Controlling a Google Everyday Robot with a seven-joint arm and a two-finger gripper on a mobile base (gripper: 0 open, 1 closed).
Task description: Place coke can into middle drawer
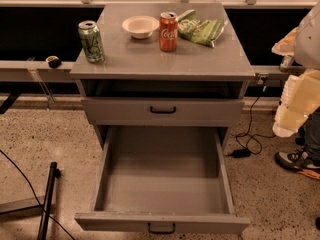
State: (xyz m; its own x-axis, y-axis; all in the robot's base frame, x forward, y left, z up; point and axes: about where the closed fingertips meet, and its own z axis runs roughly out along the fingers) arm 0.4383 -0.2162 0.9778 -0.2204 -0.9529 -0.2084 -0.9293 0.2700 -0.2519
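Note:
The coke can [168, 31], red with white script and a silver top, stands upright on the grey cabinet's top [150, 59], between a white bowl and a green chip bag. The middle drawer [162, 184], a wide deep grey tray with a small dark front handle, is pulled fully out at the bottom and holds nothing. My gripper [289, 121] hangs at the right edge of the view, on the pale arm, to the right of the cabinet and well apart from the can.
A green soda can [91, 41] stands at the top's left edge. A white bowl [140, 26] and a green chip bag [201, 29] flank the coke can. The black-handled drawer [162, 110] above is shut. A person's shoe [296, 161] and cables lie on the floor at right.

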